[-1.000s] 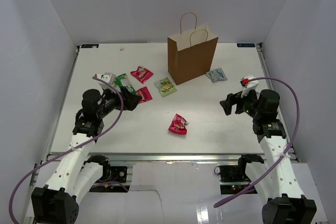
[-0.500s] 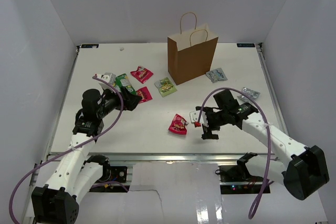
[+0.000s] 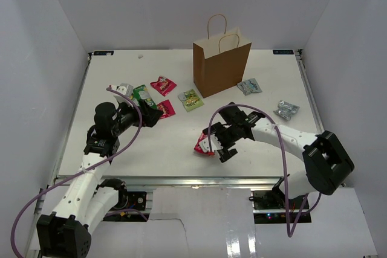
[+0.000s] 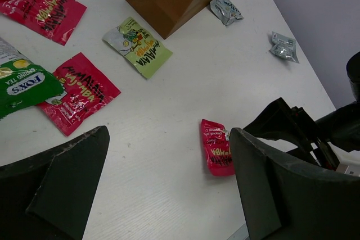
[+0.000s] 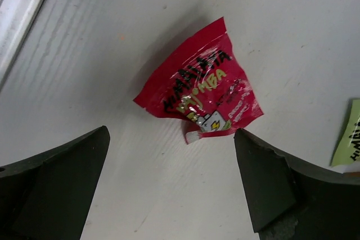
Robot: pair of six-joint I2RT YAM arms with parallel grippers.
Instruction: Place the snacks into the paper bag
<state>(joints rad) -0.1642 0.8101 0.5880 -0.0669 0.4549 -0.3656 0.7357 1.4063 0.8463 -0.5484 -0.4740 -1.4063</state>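
Snacks [image 3: 162, 84] lie scattered flat on the tabletop [image 3: 151, 143] in the overhead view. None shows in the paper bag [image 3: 221, 67] (its inside is hidden from here). The bag stands upright at the far middle, mouth up, so packets can be dropped in from above. The right end effector [image 3: 216, 146] reaches to the middle of the tabletop and hangs low over a lone red packet [image 3: 204, 144]. That packet lies nearest the arms and well apart from the others, which makes it a sensible pick. The left end effector [image 3: 151, 115] hovers beside the cluster on the left, near a green packet [image 3: 143, 94] and a second red packet [image 3: 165, 108].

From the left wrist, both dark fingers [image 4: 62, 189] are spread wide with nothing held between them. The lone red packet lies ahead of them, just beside the other arm. This arm is probably holding off so the two do not cross. A yellow-green packet [image 4: 139, 49] lies near the foot of the bag.

From the right wrist, the fingers [image 5: 50, 178] are spread wide on either side of the lone red packet, touching nothing. The packet lies flat and crinkled between them. Judging by that spread, they are set to come down around the foil and pinch it. Thin as it is, it may slide or buckle unless the tips come right down to the tabletop.
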